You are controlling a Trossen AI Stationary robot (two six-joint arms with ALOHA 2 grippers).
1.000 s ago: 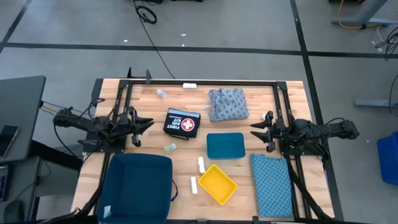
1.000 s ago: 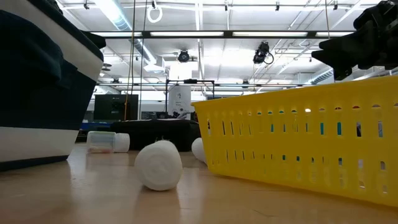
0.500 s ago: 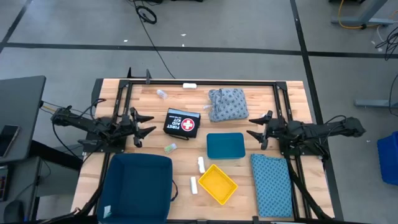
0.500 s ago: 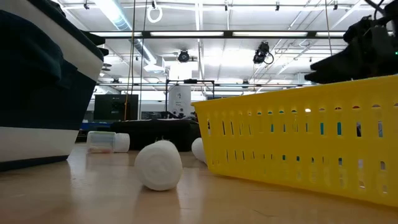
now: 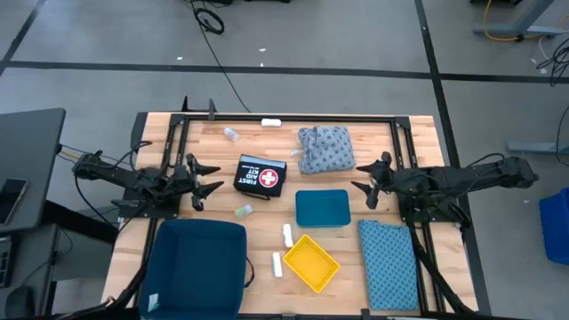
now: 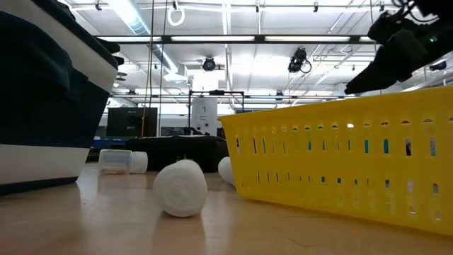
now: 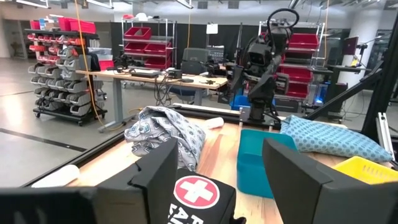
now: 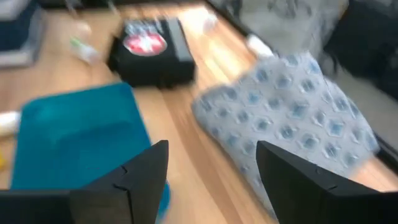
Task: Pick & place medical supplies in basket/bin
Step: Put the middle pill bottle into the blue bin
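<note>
My left gripper stands open at the table's left, pointing at the black first-aid kit. At the right, my right gripper is open and tipped down over the bare wood between the grey-blue cloth bundle and the teal box. Both grippers touch nothing. The bundle lies at the far middle, and a flat blue patterned cloth at the near right. Two white rolls lie beside the yellow basket. Clear vials lie on the table.
A large dark blue bin fills the near left corner. The teal box sits mid-table, next to the first-aid kit. A white stick lies at the far edge. A black frame rails the table's sides.
My left gripper has opened and otherwise kept its place. My right gripper has reached toward the table's middle, sunk a little and tipped its fingers downward. Nothing on the table has moved.
</note>
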